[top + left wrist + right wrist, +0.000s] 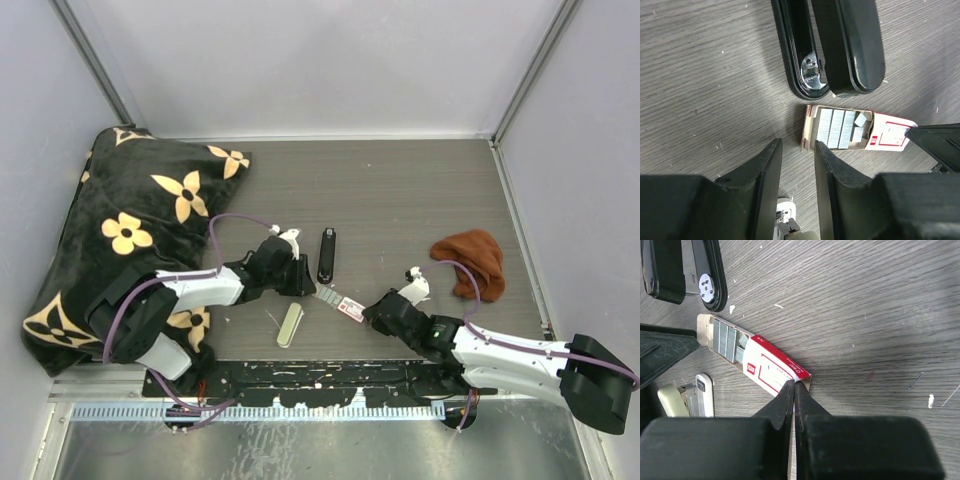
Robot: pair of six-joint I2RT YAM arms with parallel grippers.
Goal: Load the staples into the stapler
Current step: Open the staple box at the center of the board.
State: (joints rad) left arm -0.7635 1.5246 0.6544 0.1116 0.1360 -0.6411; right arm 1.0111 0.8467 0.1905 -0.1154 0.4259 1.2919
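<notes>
None of the staples [838, 129] are in the stapler [852, 45] yet, as far as we can judge. They lie in silvery rows inside the slid-open tray of their red-and-white box [777, 369], at centre right of the left wrist view. The black stapler lies just above the box, at top centre, close to it but not touching.

The right gripper [794, 386] is pinched fully together on the end flap of the box, at lower centre of its own view, and seems to be steadying it. The left gripper [796, 150] hangs just below the tray's open end. Its fingers [767, 175] are partly spread, with nothing between them and bare table [700, 75] showing through the gap.

So we reckon the box is opened and braced, which is the groundwork. What remains is the main work: lift out a strip, get it into the stapler's channel and close the stapler. We cannot tell from these views whether that channel is open.
</notes>
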